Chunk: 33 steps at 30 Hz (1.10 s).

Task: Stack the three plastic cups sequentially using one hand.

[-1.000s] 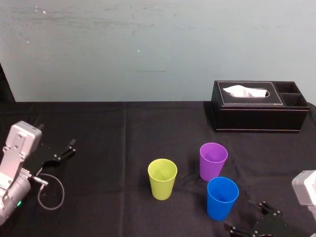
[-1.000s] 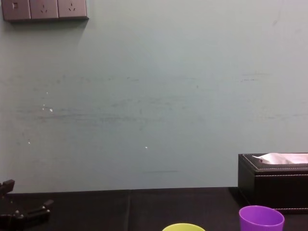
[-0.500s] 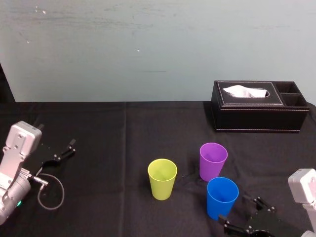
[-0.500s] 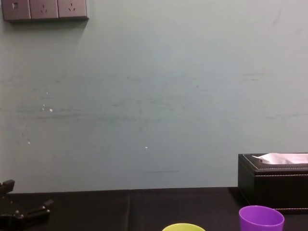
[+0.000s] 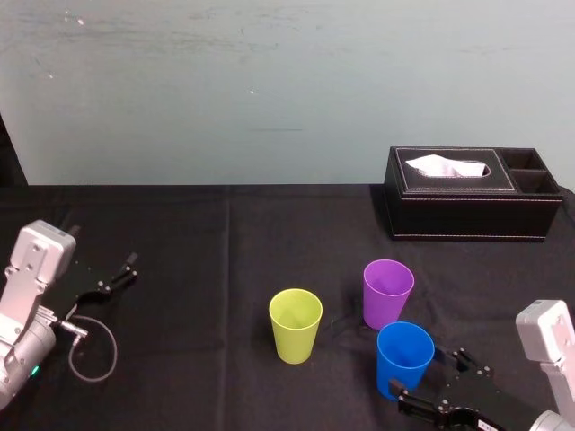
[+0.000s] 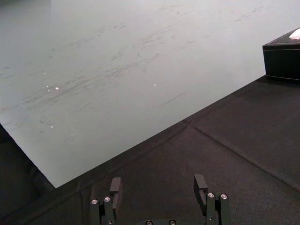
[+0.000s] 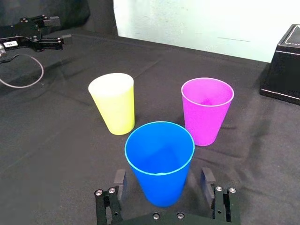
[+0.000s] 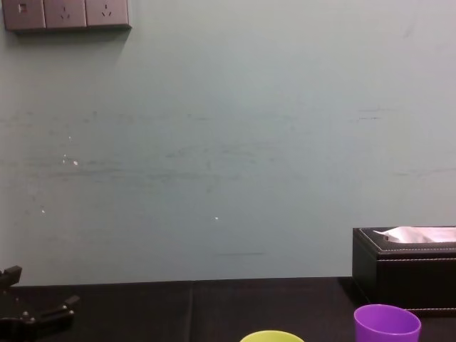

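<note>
Three smooth, tapered plastic cups stand upright and mouth-up on the black-clothed worktop [image 5: 225, 269], none nested in another. Places below are given from the blue plastic cup [image 5: 404, 359], reading from the left.

Far to the blue cup's left, near the worktop's edge, sits the left gripper [image 5: 126, 269], a black two-fingered tool on a grey arm, well apart from every cup. Its jaws are spread wide with nothing between them, as the left wrist view shows plainly. A thin grey cable loop [image 5: 92, 352] lies on the cloth beside that arm, also far left of the blue cup.

The yellow-green plastic cup [image 5: 296, 325] stands to the blue cup's left and a little farther from the robot, clearly apart from it. The purple plastic cup [image 5: 388, 294] stands just behind the blue cup and slightly to its left. Whether those two touch cannot be told.

The blue cup is the nearest of the three to the robot. The right gripper [image 7: 162, 174], black with long jaws, sits low at the blue cup's near side. Its jaws are released, one on each side of the cup's lower wall, with a gap showing on both sides.

Farthest right, well behind the blue cup and near the pale wall [image 5: 269, 90], is a black leather tissue box [image 5: 467, 211] with white tissue [image 5: 446, 166] poking from its top.
</note>
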Each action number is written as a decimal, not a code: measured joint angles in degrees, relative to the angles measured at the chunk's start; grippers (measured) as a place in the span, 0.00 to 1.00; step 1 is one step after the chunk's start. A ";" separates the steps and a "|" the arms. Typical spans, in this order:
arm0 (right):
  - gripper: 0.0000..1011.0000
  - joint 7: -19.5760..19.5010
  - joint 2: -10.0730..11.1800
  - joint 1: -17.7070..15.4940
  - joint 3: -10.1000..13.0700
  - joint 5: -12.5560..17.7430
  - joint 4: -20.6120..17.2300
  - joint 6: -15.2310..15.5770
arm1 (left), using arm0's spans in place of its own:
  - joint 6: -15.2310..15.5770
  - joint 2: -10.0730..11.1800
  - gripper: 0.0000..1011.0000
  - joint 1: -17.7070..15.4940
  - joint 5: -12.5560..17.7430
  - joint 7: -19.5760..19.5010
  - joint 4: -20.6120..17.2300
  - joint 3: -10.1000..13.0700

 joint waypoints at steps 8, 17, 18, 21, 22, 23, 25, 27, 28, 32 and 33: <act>0.99 0.03 -1.37 1.22 -0.68 -1.29 1.41 -0.12 | 0.00 0.00 0.99 0.00 0.00 0.00 0.00 0.00; 0.99 -0.02 -2.84 2.49 -1.12 -2.62 2.88 -0.67 | 0.00 0.00 0.99 0.00 0.00 0.00 0.00 0.00; 0.99 -0.03 -2.94 2.57 -1.14 -2.69 2.98 -0.71 | 0.00 0.00 0.99 0.00 0.00 0.00 0.00 0.00; 0.99 -0.02 -3.39 2.88 -1.22 -3.02 3.35 -0.96 | 0.00 0.00 0.99 0.00 0.00 0.00 0.00 0.00; 0.99 -0.02 -3.50 2.96 -1.25 -3.12 3.47 -1.02 | 0.00 0.00 0.99 0.00 0.00 0.00 0.00 0.00; 0.99 -0.01 -3.71 3.13 -1.29 -3.29 3.67 -1.13 | 0.00 0.00 0.99 0.00 0.00 0.00 0.00 0.00; 0.99 0.01 -3.91 3.31 -1.34 -3.42 3.89 -1.22 | 0.00 0.00 0.99 0.00 0.00 0.00 0.00 0.00; 0.99 0.02 -4.20 3.57 -1.41 -3.65 4.15 -1.33 | 0.00 0.00 0.99 0.00 0.00 0.00 0.00 0.00; 0.99 0.03 -4.27 3.65 -1.43 -3.72 4.23 -1.35 | 0.00 0.00 0.99 0.00 0.00 0.00 0.00 0.00; 0.99 0.07 -4.68 4.09 -1.62 -4.12 4.62 -1.47 | 0.00 0.00 0.99 0.00 0.00 0.00 0.00 0.00; 0.99 0.09 -4.75 4.19 -1.67 -4.22 4.71 -1.52 | 0.00 0.00 0.99 0.00 0.00 0.00 0.00 0.00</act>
